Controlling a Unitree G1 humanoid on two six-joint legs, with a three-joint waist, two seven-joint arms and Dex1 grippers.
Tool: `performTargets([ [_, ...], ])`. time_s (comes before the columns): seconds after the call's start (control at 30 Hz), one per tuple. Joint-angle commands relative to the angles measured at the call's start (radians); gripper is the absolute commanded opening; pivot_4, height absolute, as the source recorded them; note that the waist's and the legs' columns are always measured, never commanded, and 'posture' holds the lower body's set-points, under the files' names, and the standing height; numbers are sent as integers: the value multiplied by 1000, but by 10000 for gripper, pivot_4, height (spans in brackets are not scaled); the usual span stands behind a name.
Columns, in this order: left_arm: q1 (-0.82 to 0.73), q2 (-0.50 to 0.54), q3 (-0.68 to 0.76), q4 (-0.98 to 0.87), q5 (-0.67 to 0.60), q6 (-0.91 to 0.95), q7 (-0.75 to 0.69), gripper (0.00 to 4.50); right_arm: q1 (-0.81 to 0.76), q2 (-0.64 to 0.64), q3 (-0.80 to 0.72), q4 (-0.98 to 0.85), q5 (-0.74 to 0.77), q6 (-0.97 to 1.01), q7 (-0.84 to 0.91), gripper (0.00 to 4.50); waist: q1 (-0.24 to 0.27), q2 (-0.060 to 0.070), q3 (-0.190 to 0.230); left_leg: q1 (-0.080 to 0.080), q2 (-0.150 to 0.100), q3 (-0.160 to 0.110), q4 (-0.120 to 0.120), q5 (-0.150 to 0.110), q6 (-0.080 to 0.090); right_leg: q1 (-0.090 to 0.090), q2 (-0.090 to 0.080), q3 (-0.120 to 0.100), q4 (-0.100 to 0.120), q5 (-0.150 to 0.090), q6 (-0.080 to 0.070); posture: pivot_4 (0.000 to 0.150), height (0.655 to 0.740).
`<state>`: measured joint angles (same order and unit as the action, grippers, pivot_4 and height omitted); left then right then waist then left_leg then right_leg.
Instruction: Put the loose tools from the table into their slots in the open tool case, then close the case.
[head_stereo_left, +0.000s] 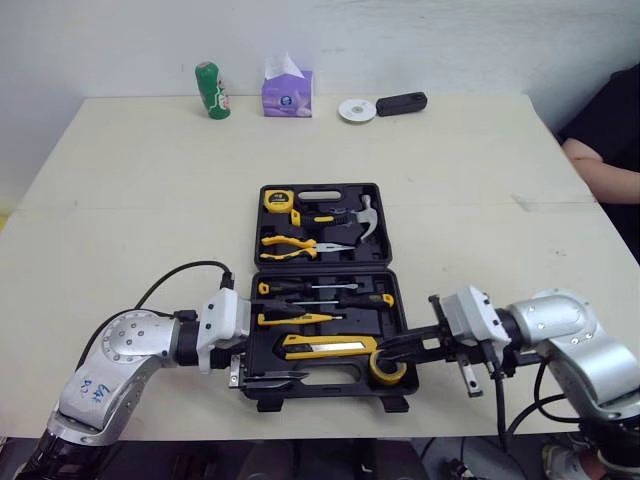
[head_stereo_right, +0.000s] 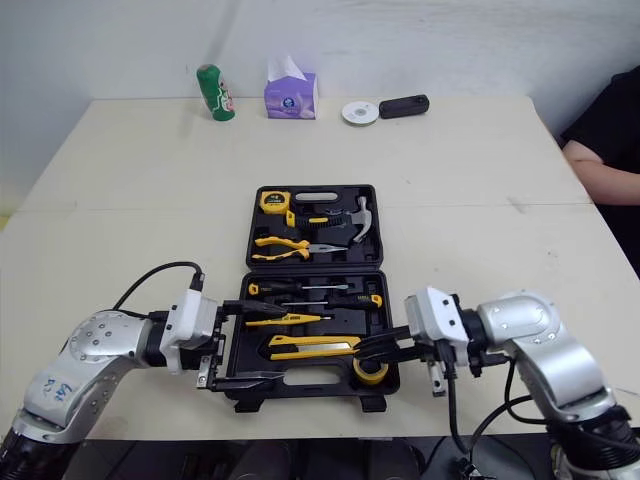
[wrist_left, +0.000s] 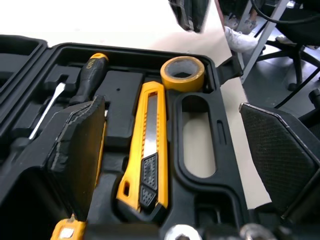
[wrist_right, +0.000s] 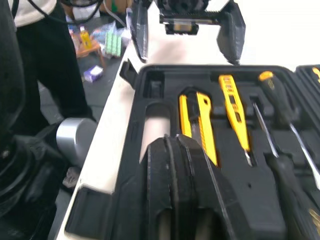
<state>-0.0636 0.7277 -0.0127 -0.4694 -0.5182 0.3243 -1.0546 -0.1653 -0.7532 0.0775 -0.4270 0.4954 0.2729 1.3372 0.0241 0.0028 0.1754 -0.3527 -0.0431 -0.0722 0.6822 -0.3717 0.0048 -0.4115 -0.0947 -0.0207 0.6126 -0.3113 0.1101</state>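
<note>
Bare table (head_stereo_left: 130, 200) flanks the tool case (head_stereo_left: 389, 225); bottle (head_stereo_left: 211, 90), tissue box (head_stereo_left: 287, 90) stand far back.

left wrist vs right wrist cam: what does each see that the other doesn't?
Left wrist, not right: yellow tape roll in its slot, an office chair base, a shoe. Right wrist, not left: a person's dark trousers, small boxes on the floor. Both: the tool case, utility knife, orange-tipped screwdriver, left gripper with fingers open, right gripper.
</note>
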Motion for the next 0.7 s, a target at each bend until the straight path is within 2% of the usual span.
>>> performTargets([
  [0.03, 9, 11, 23, -18, -12, -12, -8, 45000, 11, 32, -13, 21, -3, -70, -21, 665, 0, 0, 0, 0, 0, 0, 0, 0, 0, 0, 0, 0, 0, 0, 0, 1500, 7400],
  [0.53, -4, 17, 32, 5, -2, -19, -27, 45000, 65, 23, 138, 344, -230, -364, 29, 665, -1, -1, -1, 1, 0, 0, 0, 0, 0, 1, 0, 0, 0, 0, 0, 1500, 7400],
  [0.7, 12, 19, 39, 11, 8, -33, -26, 45000, 91, 34, 145, 367, -195, -273, -13, 665, 0, -3, -2, 6, 0, 0, 0, 0, 0, 7, 0, 0, 0, 0, 0, 1500, 7400],
])
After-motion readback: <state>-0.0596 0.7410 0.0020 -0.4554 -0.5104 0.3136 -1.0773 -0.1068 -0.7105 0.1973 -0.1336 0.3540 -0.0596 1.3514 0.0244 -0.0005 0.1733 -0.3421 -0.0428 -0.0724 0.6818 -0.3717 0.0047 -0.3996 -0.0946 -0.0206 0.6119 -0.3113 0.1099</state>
